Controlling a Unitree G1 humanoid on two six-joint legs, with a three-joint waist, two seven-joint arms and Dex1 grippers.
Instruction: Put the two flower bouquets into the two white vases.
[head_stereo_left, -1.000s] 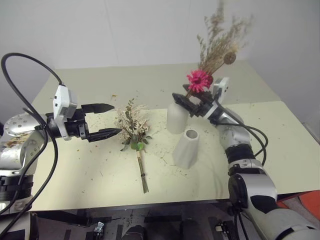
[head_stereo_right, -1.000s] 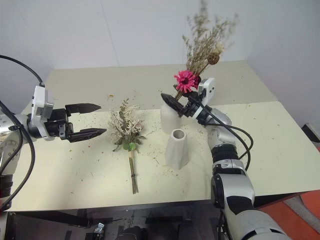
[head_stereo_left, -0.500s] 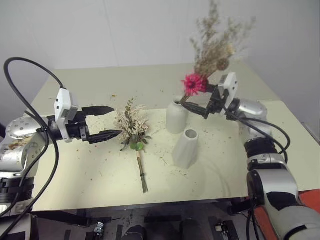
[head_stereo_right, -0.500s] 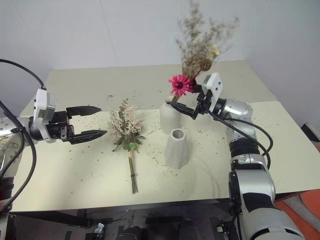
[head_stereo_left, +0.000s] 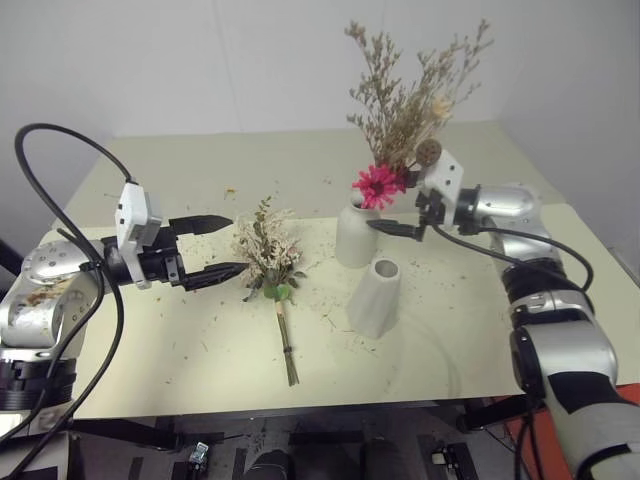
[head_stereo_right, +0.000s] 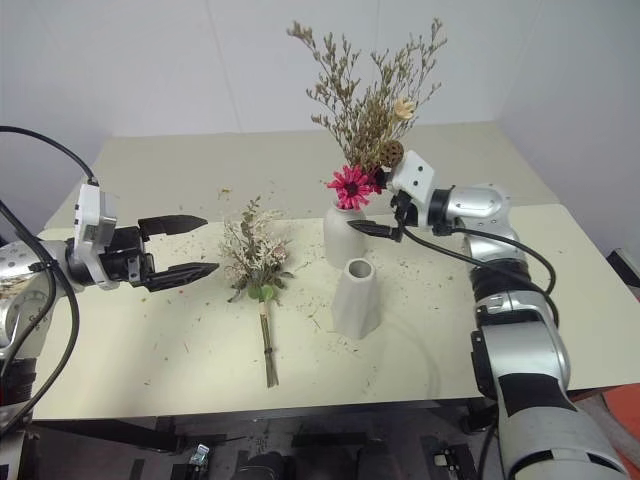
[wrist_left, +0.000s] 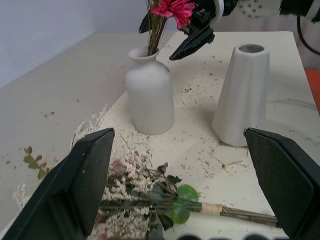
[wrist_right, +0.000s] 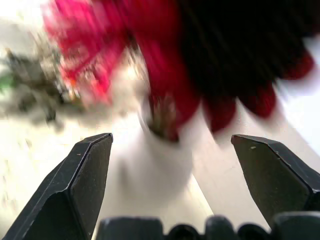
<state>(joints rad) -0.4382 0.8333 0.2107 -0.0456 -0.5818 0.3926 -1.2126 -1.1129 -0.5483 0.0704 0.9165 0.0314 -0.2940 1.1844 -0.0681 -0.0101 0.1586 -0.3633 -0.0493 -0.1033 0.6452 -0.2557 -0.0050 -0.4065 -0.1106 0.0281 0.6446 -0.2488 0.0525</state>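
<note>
Your slim bouquet of beige dried grasses, with its magenta daisy and brown pod, stands upright in the bottle-shaped white vase right of centre in the head view. The stems drop into the narrow neck, and the grasses fan up toward the top of the frame.

Your right end effector hangs just beside the daisy, above and to the right of that vase, its two black fingers spread wide and gripping nothing. In the right wrist view the blurred daisy and the vase mouth sit between the fingers.

Below the bottle vase and slightly to its right, the tapered cone vase stands upright with nothing in its mouth, close to the first vase but apart from it.

The fuller bouquet of cream flowers and green leaves lies flat on the pale tabletop at centre frame, heads toward the back, bound stems pointing toward the lower edge. Your left end effector is held level at centre left, fingers wide apart and empty, its tips just short of the flower heads.

Loose bits of dried plant are scattered over the tabletop around both vases and the lying bouquet. Black cable loops over the left arm.
</note>
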